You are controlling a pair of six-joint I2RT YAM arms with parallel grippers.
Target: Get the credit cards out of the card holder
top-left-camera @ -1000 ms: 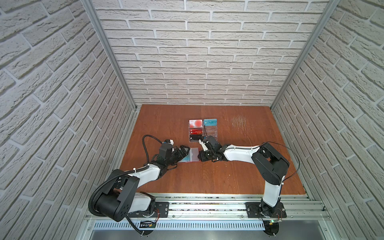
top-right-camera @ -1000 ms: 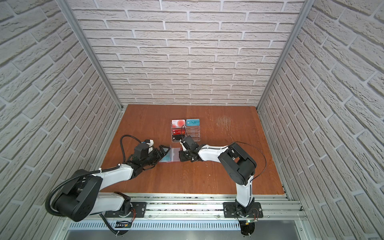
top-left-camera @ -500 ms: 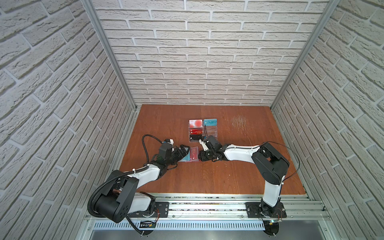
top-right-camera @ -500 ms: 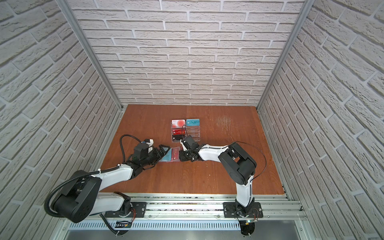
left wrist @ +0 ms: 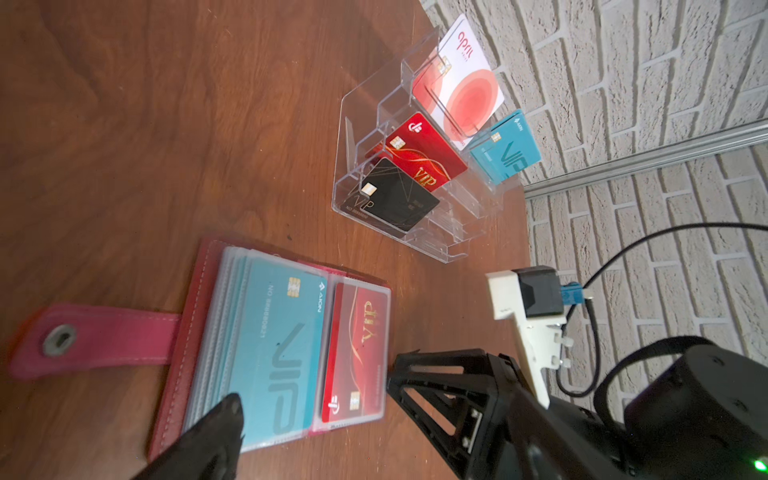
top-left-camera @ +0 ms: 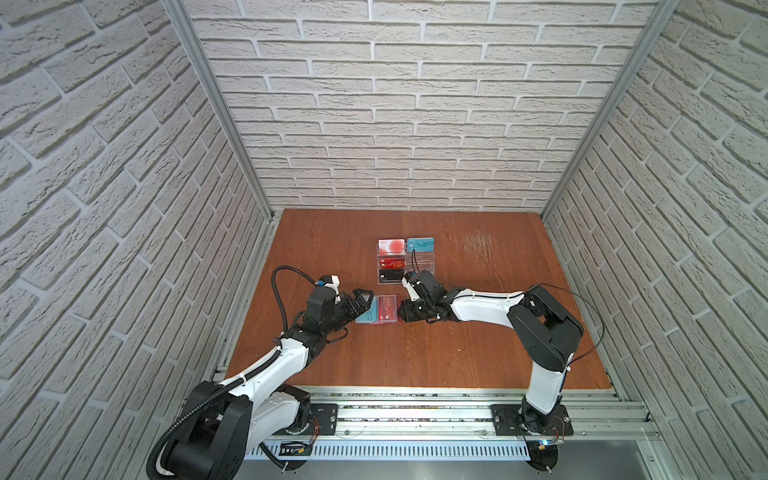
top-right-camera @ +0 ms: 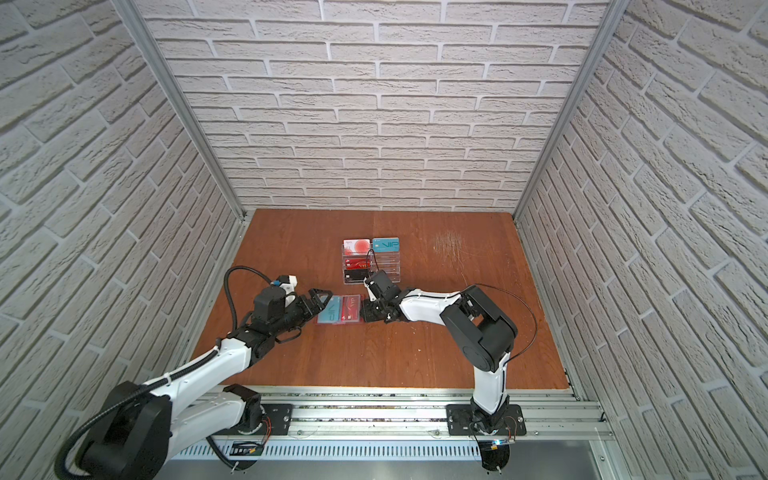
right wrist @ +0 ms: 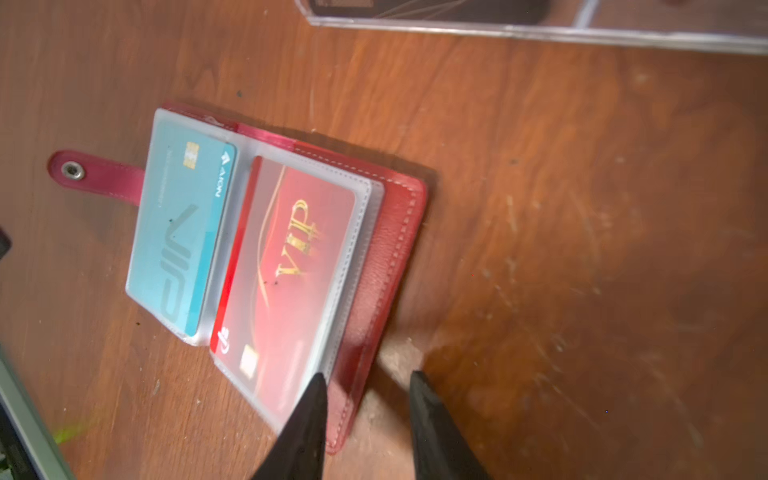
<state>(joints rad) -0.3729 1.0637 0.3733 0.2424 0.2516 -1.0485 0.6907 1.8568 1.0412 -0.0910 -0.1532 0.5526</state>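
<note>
Bright even light; right wrist view a little soft, glary.

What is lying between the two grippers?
The open card holder, with a teal card and a red card in its sleeves, lies between the left gripper and right gripper, as both top views show.

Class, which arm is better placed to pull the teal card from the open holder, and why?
Left, probably. The left gripper, jaws wide open, sits at the teal card side of the holder; the right gripper is at the opposite edge, beyond the red card.
</note>
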